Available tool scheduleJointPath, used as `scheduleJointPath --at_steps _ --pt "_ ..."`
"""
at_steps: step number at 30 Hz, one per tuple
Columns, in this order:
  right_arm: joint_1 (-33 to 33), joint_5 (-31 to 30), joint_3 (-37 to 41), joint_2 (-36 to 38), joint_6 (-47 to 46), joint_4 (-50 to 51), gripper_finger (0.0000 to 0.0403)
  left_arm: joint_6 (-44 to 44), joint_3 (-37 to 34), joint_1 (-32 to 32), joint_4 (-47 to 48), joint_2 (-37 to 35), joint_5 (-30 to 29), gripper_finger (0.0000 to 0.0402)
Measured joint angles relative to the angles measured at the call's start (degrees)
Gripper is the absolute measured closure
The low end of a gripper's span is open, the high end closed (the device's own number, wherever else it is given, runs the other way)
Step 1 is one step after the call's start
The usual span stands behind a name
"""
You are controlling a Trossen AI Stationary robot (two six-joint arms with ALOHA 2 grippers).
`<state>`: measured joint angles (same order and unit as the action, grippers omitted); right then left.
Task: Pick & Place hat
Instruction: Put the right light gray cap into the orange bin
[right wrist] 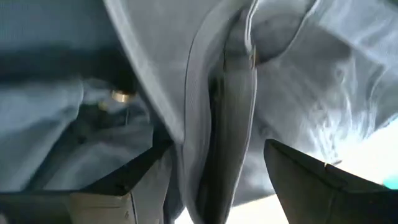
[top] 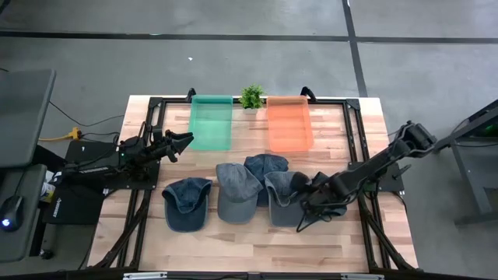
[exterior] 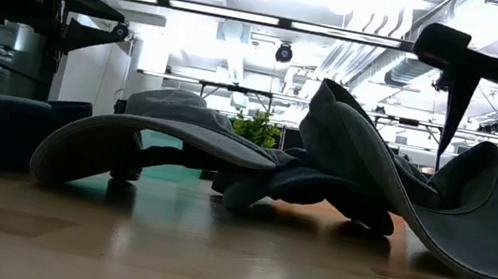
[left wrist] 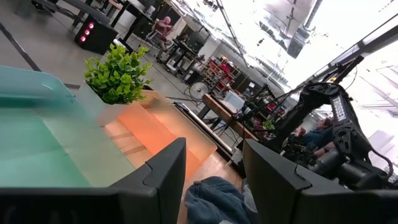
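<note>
Right gripper (top: 309, 204) hangs low over the rightmost grey cap (top: 284, 198), fingers spread wide with the cap's rim and back strap between them, nothing clamped. That cap lies near the right end of a cluster of five: a grey one (top: 235, 190) beside it, another cap on its right, a blue one (top: 264, 165) behind, another blue cap (top: 187, 204) apart on the left. Behind them sit the green bin (top: 211, 122), a small plant (top: 251, 97) and the orange bin (top: 289, 123). Left gripper (top: 180, 143) waits partly open near the green bin.
</note>
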<state>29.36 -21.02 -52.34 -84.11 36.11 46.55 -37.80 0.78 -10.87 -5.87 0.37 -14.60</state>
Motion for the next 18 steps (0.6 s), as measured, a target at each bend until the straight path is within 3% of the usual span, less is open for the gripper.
scheduleJointPath --at_steps 8,18 --pt "0.0 3.6 0.0 -1.4 -0.5 -2.6 0.0152 0.0 0.0 0.0 0.0 0.0 0.0 0.0243" --pt "-0.1 -0.8 0.0 -1.4 -4.6 -2.2 0.0153 0.0 0.0 0.0 0.0 0.0 0.0 0.0243"
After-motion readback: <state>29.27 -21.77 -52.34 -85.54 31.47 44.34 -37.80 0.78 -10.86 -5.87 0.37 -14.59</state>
